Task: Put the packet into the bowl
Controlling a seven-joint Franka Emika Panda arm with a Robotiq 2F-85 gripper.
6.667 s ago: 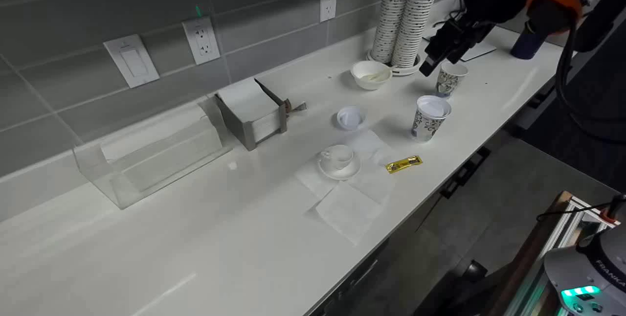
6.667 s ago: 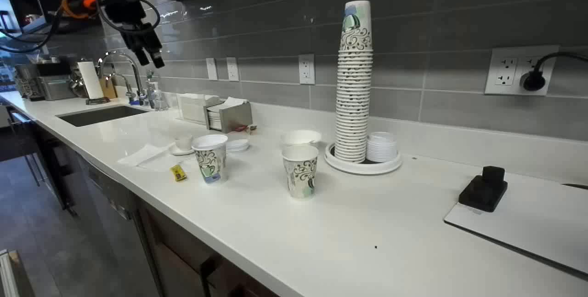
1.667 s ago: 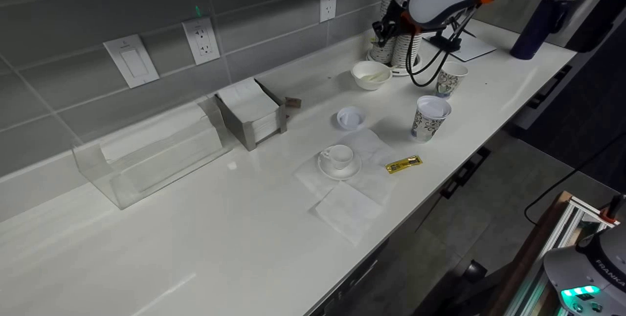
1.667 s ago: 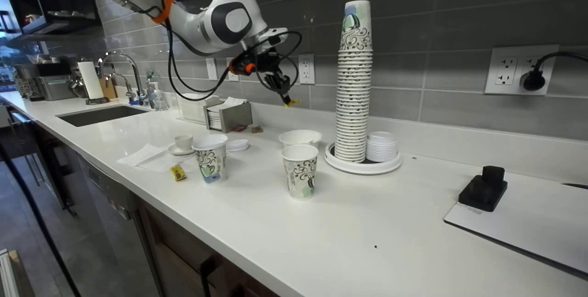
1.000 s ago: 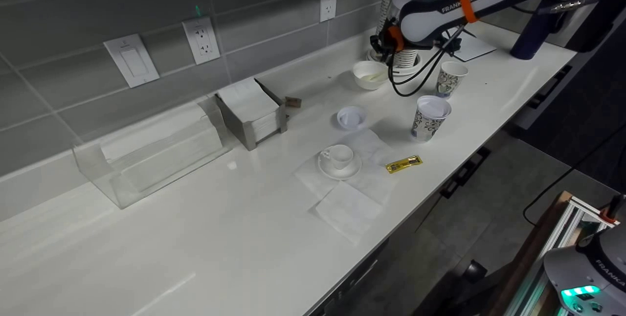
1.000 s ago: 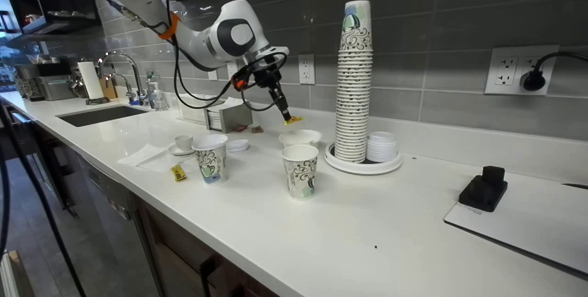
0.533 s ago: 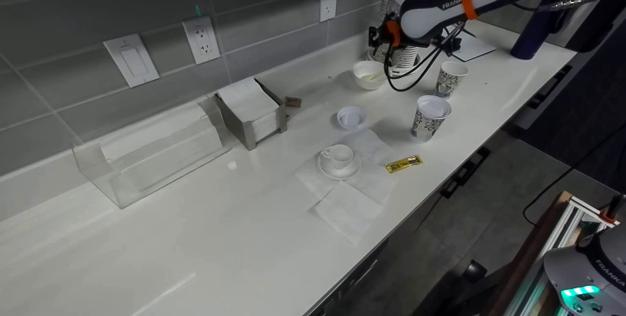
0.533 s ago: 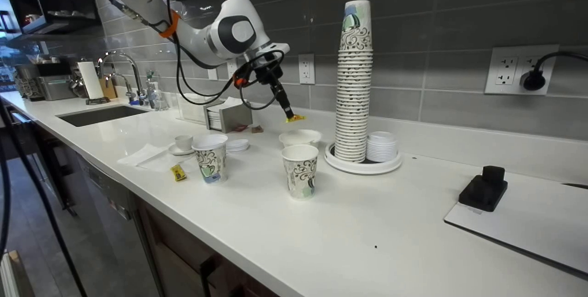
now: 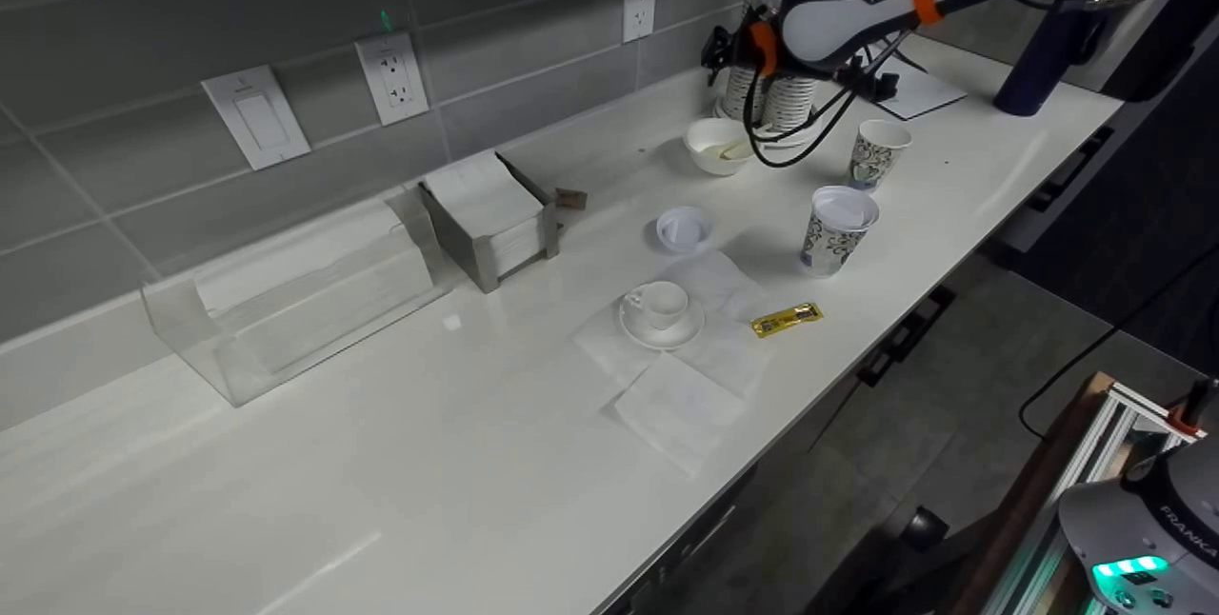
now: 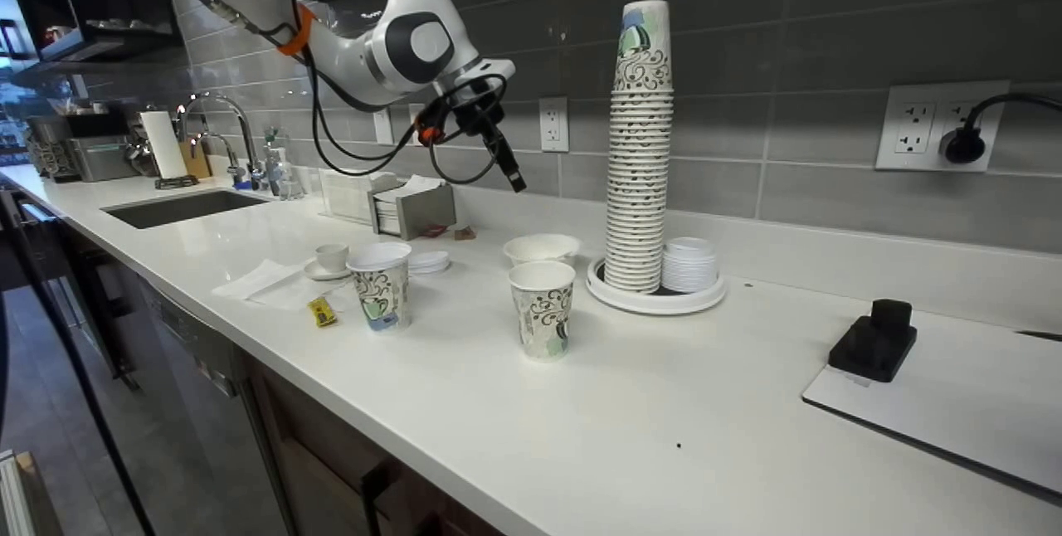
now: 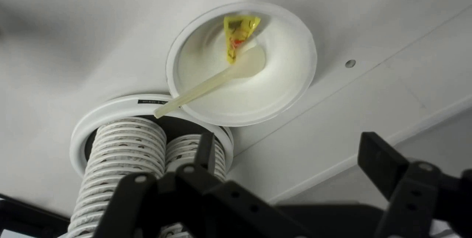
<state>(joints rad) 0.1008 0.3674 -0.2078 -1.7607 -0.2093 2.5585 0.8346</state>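
Observation:
The yellow packet (image 11: 236, 33) is inside the white bowl (image 11: 285, 79) in the wrist view, beside a pale spoon (image 11: 206, 85) whose handle sticks over the rim. The bowl also shows in both exterior views (image 9: 703, 141) (image 10: 542, 250); the packet cannot be made out there. My gripper (image 11: 291, 157) is open in the wrist view, its fingers wide apart with nothing between them. In both exterior views the gripper (image 9: 716, 55) (image 10: 516, 182) is above the bowl, apart from it.
Tall cup stacks (image 11: 121, 157) stand on a round tray (image 11: 79, 135) touching the bowl area. Two patterned paper cups (image 10: 543, 312) (image 10: 380, 291) stand nearby. Another yellow packet (image 9: 786, 319) lies on the counter. A napkin holder (image 9: 490, 225) and tiled wall (image 9: 543, 72) are behind.
My gripper held the yellow packet over the bowl half a second ago; now it has let go and the packet is in the bowl. The gripper has risen a little.

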